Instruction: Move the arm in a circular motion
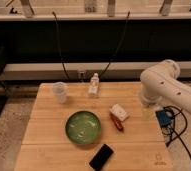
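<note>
The arm (164, 85), glossy white with thick rounded segments and small dark dots, sits at the right edge of the camera view, over the wooden table's (49, 145) right side. Its bulbous joint hangs above the table's far right corner, and one segment runs off to the lower right, out of the picture. The gripper is not in view; no fingers show anywhere along the visible arm.
On the table are a green bowl (83, 128), a black phone (101, 157), a clear plastic cup (60, 92), a small white bottle (93, 85), a white block and a long red object (118, 115). A blue box with cables (164, 119) lies beside the table's right edge. Dark cables hang behind the table.
</note>
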Motion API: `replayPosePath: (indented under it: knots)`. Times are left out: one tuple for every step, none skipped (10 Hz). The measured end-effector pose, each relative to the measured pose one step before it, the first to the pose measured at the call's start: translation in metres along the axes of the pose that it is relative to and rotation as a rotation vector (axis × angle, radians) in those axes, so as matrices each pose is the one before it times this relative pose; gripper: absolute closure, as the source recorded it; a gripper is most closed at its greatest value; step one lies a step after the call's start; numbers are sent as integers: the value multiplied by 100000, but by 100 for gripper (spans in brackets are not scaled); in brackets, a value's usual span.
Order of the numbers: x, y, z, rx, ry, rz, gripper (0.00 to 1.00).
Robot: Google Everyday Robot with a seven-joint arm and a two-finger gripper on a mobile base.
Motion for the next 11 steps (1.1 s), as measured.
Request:
replayPosePath:
  knots:
    - [-366,-63,31,424,121,-537,20]
    - [-598,-214,55,841,276,-1288,20]
    - [-1309,-283,85,1020,159,-2129,20]
    - [-581,-326,88,726,152,-1229,20]
    - [-136,-206,96,427,81,-718,20]
    - [-126,-313,99,619,-25,-906,20]
    - [-21,-120,135,347,-9,-439,20]
    - [-64,-538,233,575,79,-951,20]
    - [-621,-676,210,554,-543,-1820,20]
    - [-79,-103,156,115,40,-1086,20]
    - [7,-44,68,76,42,-287,20]
